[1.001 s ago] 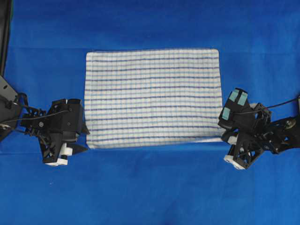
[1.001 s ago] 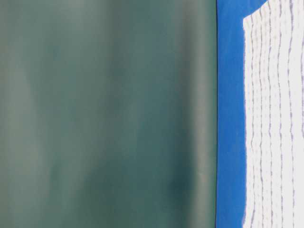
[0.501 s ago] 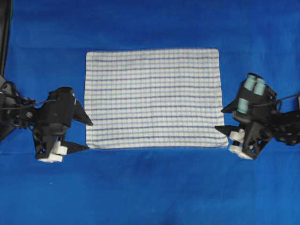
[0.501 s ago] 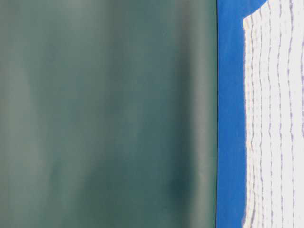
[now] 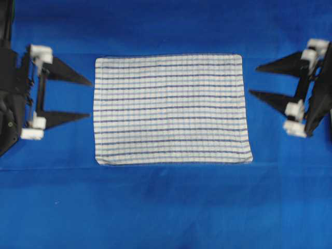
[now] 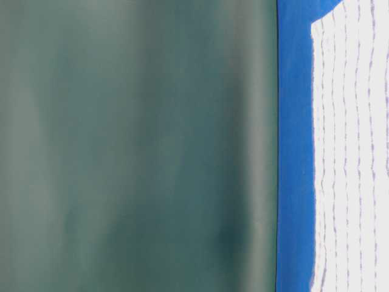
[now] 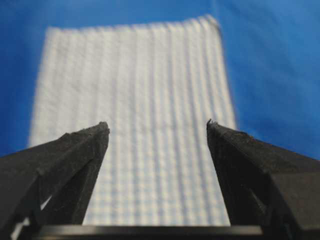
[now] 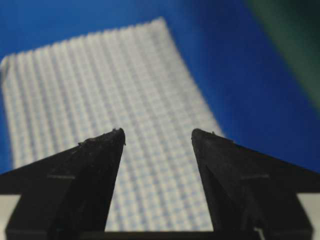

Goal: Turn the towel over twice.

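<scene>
I see the towel (image 5: 171, 109) lying flat and smooth mid-table on the blue table cover (image 5: 166, 207), free of both claws. My left gripper (image 5: 89, 98) and right gripper (image 5: 253, 80) flank it, both spread and empty. I can't tell how many flips are done.

Even, bright light — blurred wrist views
</scene>
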Controlling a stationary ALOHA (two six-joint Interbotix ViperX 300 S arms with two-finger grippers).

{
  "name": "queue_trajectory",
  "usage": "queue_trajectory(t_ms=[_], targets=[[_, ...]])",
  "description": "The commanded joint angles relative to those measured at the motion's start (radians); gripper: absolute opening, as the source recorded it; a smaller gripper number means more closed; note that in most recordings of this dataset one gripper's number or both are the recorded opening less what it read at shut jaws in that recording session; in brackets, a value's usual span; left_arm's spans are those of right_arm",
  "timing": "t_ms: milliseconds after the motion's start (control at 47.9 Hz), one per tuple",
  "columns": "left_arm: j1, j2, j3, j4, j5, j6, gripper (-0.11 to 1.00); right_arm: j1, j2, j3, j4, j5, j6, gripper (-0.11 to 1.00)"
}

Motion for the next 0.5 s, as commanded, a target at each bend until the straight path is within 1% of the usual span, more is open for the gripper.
queue_trajectory(t_ms=[0,63,209,313,480], targets=[[0.032,-0.035,-0.011,0.000,-0.015,0.023,0.74,-0.031,-0.055,0.000,-0.044,-0.006,0.000,0.64],[0.055,-0.057,-0.006,0.002,-0.021,0.035,0.74,-0.052,-0.084,0.012,-0.063,-0.008,0.000,0.64],[0.081,-0.071,0.008,0.000,-0.043,0.037,0.74,-0.094,-0.133,0.048,-0.066,-0.058,0.002,0.62],[0.083,-0.064,0.012,0.000,-0.057,0.037,0.74,-0.103,-0.141,0.052,-0.067,-0.097,0.005,0.62],[0.084,-0.061,0.012,0.000,-0.057,0.038,0.74,-0.106,-0.138,0.052,-0.067,-0.103,0.009,0.62]])
